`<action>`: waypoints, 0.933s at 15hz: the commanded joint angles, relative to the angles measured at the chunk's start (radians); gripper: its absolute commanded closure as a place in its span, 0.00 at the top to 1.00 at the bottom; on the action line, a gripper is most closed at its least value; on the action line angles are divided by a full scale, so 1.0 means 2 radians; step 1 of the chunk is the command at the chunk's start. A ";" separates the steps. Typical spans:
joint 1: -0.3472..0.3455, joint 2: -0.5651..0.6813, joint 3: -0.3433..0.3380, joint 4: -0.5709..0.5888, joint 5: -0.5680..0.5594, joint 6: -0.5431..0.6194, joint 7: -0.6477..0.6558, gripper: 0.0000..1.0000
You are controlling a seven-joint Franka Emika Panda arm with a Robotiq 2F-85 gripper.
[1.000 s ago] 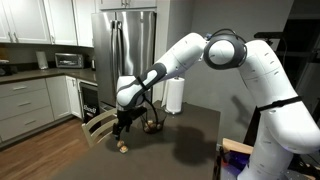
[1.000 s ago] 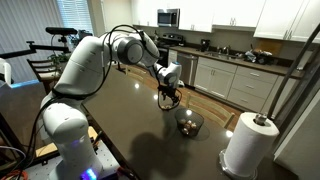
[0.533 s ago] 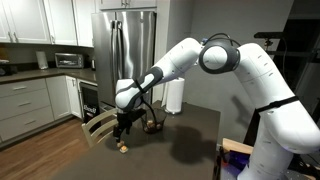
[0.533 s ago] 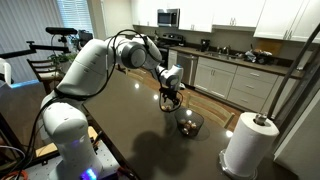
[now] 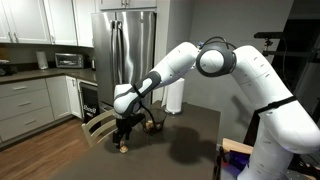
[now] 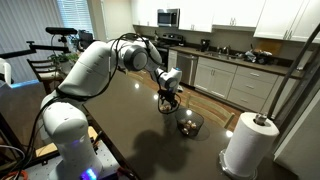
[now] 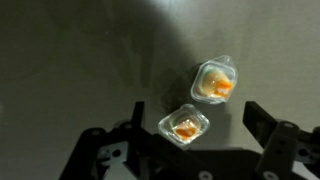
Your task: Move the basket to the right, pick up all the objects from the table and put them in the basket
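My gripper (image 7: 197,128) is open and hangs just above the dark table (image 7: 70,70). A small pale piece with an orange middle (image 7: 184,126) lies between the fingers, untouched. A second such piece (image 7: 215,82) lies just beyond it. In an exterior view the gripper (image 5: 124,130) hovers near the table's edge over a tan piece (image 5: 123,147). The dark wire-mesh basket (image 5: 153,125) stands behind it. In an exterior view the basket (image 6: 188,122) holds some tan pieces and sits just past the gripper (image 6: 168,101).
A white paper-towel roll (image 6: 247,143) stands on the table near the basket, and shows in both exterior views (image 5: 174,97). A pale wooden chair (image 5: 97,126) stands against the table edge below the gripper. Kitchen counters and a fridge (image 5: 125,50) are behind.
The gripper has come down a little toward the pieces at the table edge. The basket and the pieces have not moved.
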 commanded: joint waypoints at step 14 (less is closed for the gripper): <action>0.011 0.032 0.002 0.039 -0.008 -0.014 -0.001 0.07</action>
